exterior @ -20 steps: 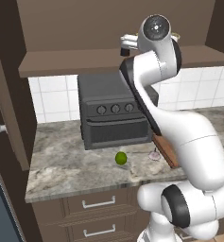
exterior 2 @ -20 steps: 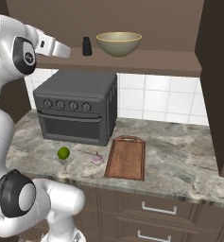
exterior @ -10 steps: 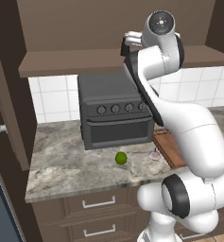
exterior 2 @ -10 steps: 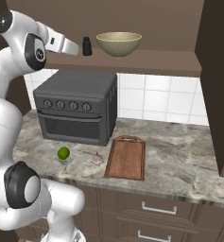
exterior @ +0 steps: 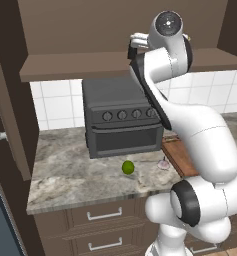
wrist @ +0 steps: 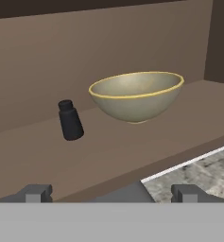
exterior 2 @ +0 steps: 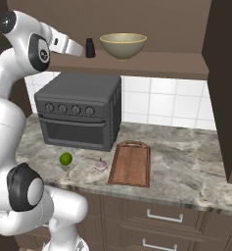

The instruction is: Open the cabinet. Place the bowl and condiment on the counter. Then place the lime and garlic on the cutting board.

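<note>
Left base view: cabinet (exterior: 115,30) stands open, the condiment on its shelf just left of the arm. The arm is raised to shelf height, with the wrist at the shelf's front edge; fingers are hidden behind the arm. Lime (exterior: 128,167) sits on the counter (exterior: 65,170) in front of the toaster oven (exterior: 121,117), and the garlic (exterior: 163,163) lies near the corner of the cutting board (exterior: 177,155).

Right base view: gripper (exterior 2: 78,49) is level with the shelf, just left of the condiment (exterior 2: 90,48) and apart from it. The bowl (exterior 2: 123,45) stands just right of the condiment, not touching. Finger spacing is too small to read here.

Hand view: both finger tips (wrist: 35,193) sit wide apart with nothing between them, so the hand is open and empty. The condiment is upright, long axis vertical, rounded cap on top; its apparent lean is probably camera roll. The bowl rests rim up on its foot.

Judgement: the step in hand is reaching for the bowl. Approach horizontally along the shelf, centre the bowl's rim between the fingers and close across it. Keep the fingers clear of the condiment, then lift before withdrawing so the bowl does not tip.
</note>
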